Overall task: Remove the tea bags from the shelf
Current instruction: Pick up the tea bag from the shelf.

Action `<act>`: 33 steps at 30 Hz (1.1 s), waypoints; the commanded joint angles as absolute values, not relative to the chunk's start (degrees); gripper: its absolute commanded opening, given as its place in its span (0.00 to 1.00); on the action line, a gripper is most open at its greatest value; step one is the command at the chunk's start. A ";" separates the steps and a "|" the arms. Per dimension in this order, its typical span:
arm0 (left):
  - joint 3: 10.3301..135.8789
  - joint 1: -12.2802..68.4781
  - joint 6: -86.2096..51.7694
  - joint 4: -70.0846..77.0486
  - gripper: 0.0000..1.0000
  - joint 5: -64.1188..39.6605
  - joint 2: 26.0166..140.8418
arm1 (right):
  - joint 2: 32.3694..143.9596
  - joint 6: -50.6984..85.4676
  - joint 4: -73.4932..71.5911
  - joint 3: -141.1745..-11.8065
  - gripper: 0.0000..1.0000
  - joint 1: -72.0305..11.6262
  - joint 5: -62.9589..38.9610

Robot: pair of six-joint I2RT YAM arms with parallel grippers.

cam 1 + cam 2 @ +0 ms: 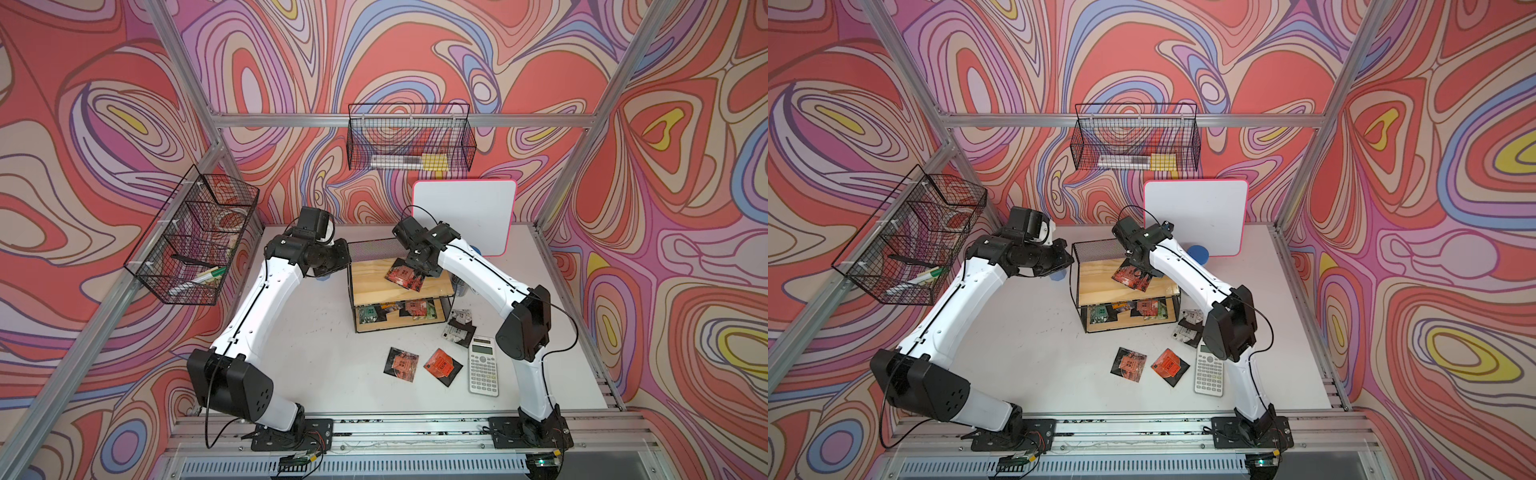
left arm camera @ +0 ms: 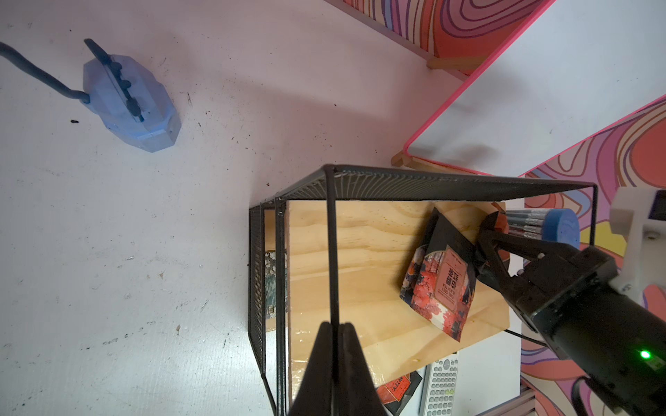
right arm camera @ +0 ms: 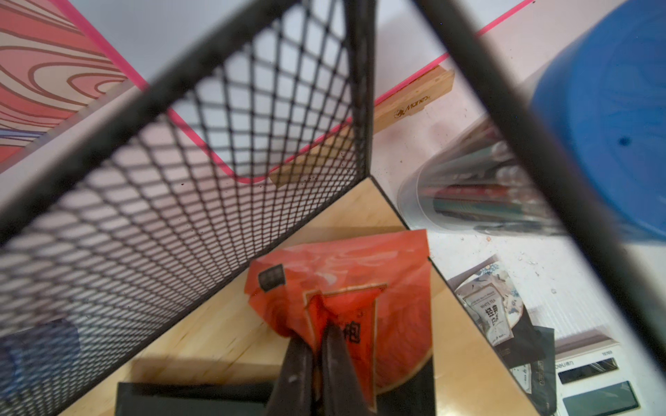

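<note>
Pinching a tea bag's (image 3: 342, 266) edge, right fingers (image 3: 292, 374) reach into the shelf (image 3: 173, 223).

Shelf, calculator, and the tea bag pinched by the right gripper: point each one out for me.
shelf (image 1: 370, 282), in a top view, bare part of its upper wooden board
calculator (image 1: 484, 372), in a top view, its keypad
tea bag (image 3: 342, 266), right wrist view, its orange front
</note>
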State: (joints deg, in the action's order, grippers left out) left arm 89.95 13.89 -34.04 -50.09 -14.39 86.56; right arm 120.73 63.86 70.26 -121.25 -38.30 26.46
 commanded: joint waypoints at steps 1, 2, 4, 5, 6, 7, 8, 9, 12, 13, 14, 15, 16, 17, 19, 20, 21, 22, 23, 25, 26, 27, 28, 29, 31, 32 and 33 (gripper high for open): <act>89.77 13.90 -31.99 -51.54 0.01 -13.81 88.86 | 121.25 64.53 71.63 -119.87 0.00 -38.14 24.17; 89.82 13.89 -31.93 -51.58 0.01 -13.82 88.86 | 121.12 64.47 71.50 -120.12 0.00 -38.14 24.33; 89.76 13.89 -31.94 -51.57 0.01 -13.83 88.86 | 120.79 64.26 71.53 -120.94 0.00 -38.14 24.64; 89.81 13.90 -31.96 -51.68 0.00 -13.88 88.77 | 120.64 64.11 71.54 -121.38 0.00 -38.14 24.79; 89.77 13.89 -31.90 -51.61 0.01 -13.83 88.77 | 120.42 63.90 71.71 -121.91 0.00 -38.14 25.06; 89.82 13.89 -31.85 -51.68 0.01 -13.85 88.77 | 120.18 63.81 71.72 -122.37 0.00 -38.17 25.22; 89.77 13.85 -31.86 -51.66 0.01 -13.81 88.77 | 119.98 63.72 71.65 -122.79 0.00 -38.17 25.25; 89.74 13.89 -31.90 -51.66 0.01 -13.81 88.72 | 119.70 63.46 71.67 -123.18 0.00 -38.22 25.24; 89.73 13.91 -31.90 -51.68 0.01 -13.96 88.73 | 118.34 62.14 71.10 -124.63 0.00 -38.57 25.72; 89.73 13.88 -31.88 -51.67 0.00 -13.93 88.68 | 117.62 61.27 70.55 -125.02 0.00 -38.79 25.75; 89.74 13.89 -31.90 -51.72 0.00 -13.92 88.62 | 117.01 60.65 70.20 -125.43 0.00 -39.05 25.87; 89.72 13.87 -31.86 -51.77 0.00 -13.97 88.59 | 116.28 59.98 69.90 -125.87 0.00 -39.35 25.85; 89.74 13.89 -31.90 -51.74 0.00 -13.80 88.59 | 115.51 59.31 69.62 -126.24 0.00 -39.60 25.72; 89.74 13.94 -31.90 -51.83 0.00 -13.85 88.51 | 114.93 58.92 69.52 -126.53 0.00 -39.79 25.48; 89.60 13.93 -31.84 -51.81 0.00 -13.78 88.42 | 113.52 58.52 69.69 -126.74 0.00 -40.24 25.00; 89.49 13.92 -31.87 -51.77 0.00 -13.80 88.42 | 112.70 58.36 69.69 -126.59 0.00 -40.38 24.58; 89.43 13.91 -31.86 -51.73 0.00 -13.82 88.44 | 111.83 58.23 69.61 -126.27 0.00 -40.51 24.03; 89.47 13.90 -31.90 -51.75 0.00 -13.86 88.36 | 110.98 57.99 69.22 -125.93 0.00 -40.56 23.53; 89.47 13.95 -31.89 -51.72 0.00 -13.90 88.40 | 109.96 57.42 68.57 -125.42 0.00 -40.81 23.00; 89.45 13.93 -31.88 -51.76 0.00 -13.89 88.25 | 107.57 55.43 66.52 -124.36 0.00 -41.55 22.87; 89.53 13.97 -31.88 -51.85 0.00 -13.83 88.25 | 106.05 53.90 65.01 -123.53 0.00 -42.19 23.13; 89.56 13.89 -31.82 -51.85 0.00 -13.89 88.29 | 104.31 52.17 63.08 -122.35 0.00 -42.75 23.22; 89.54 13.89 -31.86 -51.86 0.00 -13.80 88.19 | 102.65 50.32 61.34 -121.13 0.00 -43.08 23.13; 89.52 13.93 -31.84 -51.85 0.00 -13.81 88.17 | 100.44 49.05 59.82 -119.56 0.00 -43.32 23.41; 89.49 13.89 -31.86 -51.85 0.00 -13.82 88.15 | 96.30 46.85 56.79 -116.05 0.00 -43.43 23.18; 89.56 13.89 -31.83 -51.85 0.00 -13.87 88.15 | 94.30 45.60 55.61 -114.24 0.00 -43.44 23.51; 89.56 13.95 -31.82 -51.91 0.00 -13.80 88.15 | 92.50 44.45 54.63 -112.56 0.00 -43.46 23.81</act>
